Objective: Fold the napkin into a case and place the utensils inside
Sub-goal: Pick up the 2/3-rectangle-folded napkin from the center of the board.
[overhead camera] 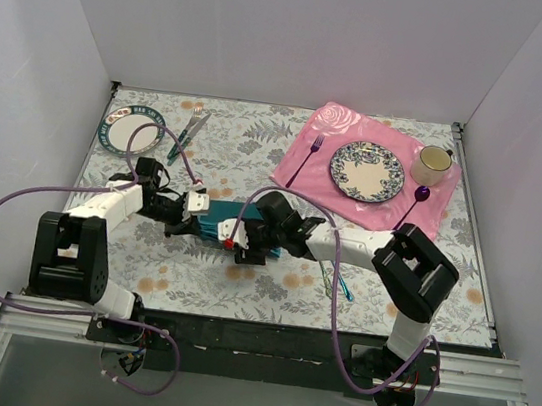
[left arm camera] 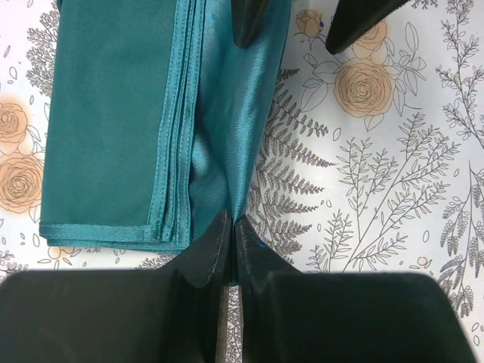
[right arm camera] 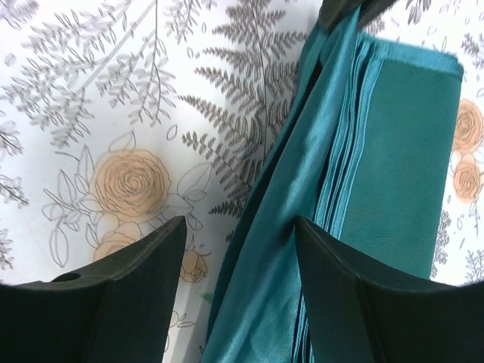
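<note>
Left claw (left arm camera: 229, 233) pinches a shiny edge of the folded napkin (left arm camera: 106, 113); right claw (right arm camera: 238, 234) hangs spread over that napkin's edge on the counter (right arm camera: 91, 91).

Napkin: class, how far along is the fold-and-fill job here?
Done: the napkin is folded into a narrow layered strip. In hand: left claw shut on its shiny flap, right claw open astride it. Left: the utensils lie on the table, not inside.

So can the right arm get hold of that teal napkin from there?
Probably yes: the right gripper stands open astride the napkin's raised edge, nothing between, while the left gripper pinches its far end.
</note>
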{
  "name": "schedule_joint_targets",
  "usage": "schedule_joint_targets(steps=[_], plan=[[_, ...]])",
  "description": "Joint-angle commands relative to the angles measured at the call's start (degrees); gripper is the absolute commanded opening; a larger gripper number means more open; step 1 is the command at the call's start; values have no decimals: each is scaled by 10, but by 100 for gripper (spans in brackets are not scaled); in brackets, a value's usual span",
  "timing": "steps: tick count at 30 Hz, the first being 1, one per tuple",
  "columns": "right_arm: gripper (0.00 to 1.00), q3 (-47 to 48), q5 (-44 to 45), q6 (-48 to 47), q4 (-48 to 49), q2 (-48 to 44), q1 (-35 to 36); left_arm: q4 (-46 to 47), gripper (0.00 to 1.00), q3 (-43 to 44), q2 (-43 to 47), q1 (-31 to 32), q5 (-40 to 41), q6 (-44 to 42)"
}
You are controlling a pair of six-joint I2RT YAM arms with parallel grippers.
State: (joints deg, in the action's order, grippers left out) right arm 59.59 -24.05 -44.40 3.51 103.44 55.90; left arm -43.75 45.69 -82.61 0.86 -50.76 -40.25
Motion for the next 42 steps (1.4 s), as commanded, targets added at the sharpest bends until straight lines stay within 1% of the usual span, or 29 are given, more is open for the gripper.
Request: schedule_joint_targets(steps=[1,5,6,7,8,10,12,13,15,16,17,18,19,20,21,22,23,24,26,27,28,30,33,34,35,36,38,39,42], plan=[[66,-18,44,-14,44,4,3,-32,0,16,1,-8,-35,-23],[60,-16,76,-17,48,18,4,-44,0,23,-4,-8,-43,-25],[59,-16,78,-17,43,18,4,-49,0,26,-11,-25,-46,-23],[57,-18,80,-17,44,17,4,-55,0,31,-14,-27,-47,-29],[53,-21,81,-17,46,14,4,-57,0,32,-17,-28,-49,-30],[50,-22,85,-17,47,14,4,-58,0,34,-21,-33,-53,-26],[45,-21,90,-17,47,18,4,-64,0,40,-26,-36,-58,-28],[35,-22,90,-17,48,17,4,-67,0,42,-30,-38,-59,-28],[24,-21,89,-17,47,16,4,-73,0,45,-32,-39,-58,-34],[11,-20,88,-15,42,15,4,-75,0,44,-32,-39,-58,-37],[5,-16,81,-12,37,15,5,-78,0,43,-28,-40,-59,-42],[1,-12,75,-9,34,15,4,-82,0,38,-26,-40,-60,-55],[1,-5,68,-6,28,13,4,-79,1,34,-21,-41,-61,-55],[1,-1,56,-2,14,12,4,-74,9,27,-4,-43,-64,-54],[1,3,49,2,9,12,4,-58,29,10,8,-46,-65,-53],[1,11,42,3,-1,11,4,-48,37,-3,23,-46,-69,-51],[1,14,32,9,-9,11,4,-34,41,-18,58,-46,-72,-46],[1,18,26,10,-15,11,3,-6,48,-57,83,-46,-74,-43],[1,25,10,14,-25,12,1,32,54,-99,132,-46,-86,-41],[1,26,5,19,-29,12,-3,84,57,-124,187,-46,-88,-32],[1,28,2,20,-32,13,-4,109,60,-159,210,-43,-89,-11],[1,41,-13,33,-58,16,-11,139,63,-185,255,-33,-87,-14],[1,61,-32,47,-82,25,-19,143,69,-200,266,-17,-71,-15],[1,64,-38,52,-85,29,-22,146,72,-199,267,4,-68,-14],[1,66,-48,56,-86,31,-24,148,76,-203,269,11,-66,-10],[1,72,-52,57,-90,33,-27,179,77,-209,271,27,-55,2],[1,82,-62,63,-104,40,-28,220,76,-232,288,48,-36,31],[1,88,-64,67,-107,43,-29,254,76,-238,293,71,-16,51],[1,97,-72,80,-119,53,-31,292,73,-253,297,115,17,89]])
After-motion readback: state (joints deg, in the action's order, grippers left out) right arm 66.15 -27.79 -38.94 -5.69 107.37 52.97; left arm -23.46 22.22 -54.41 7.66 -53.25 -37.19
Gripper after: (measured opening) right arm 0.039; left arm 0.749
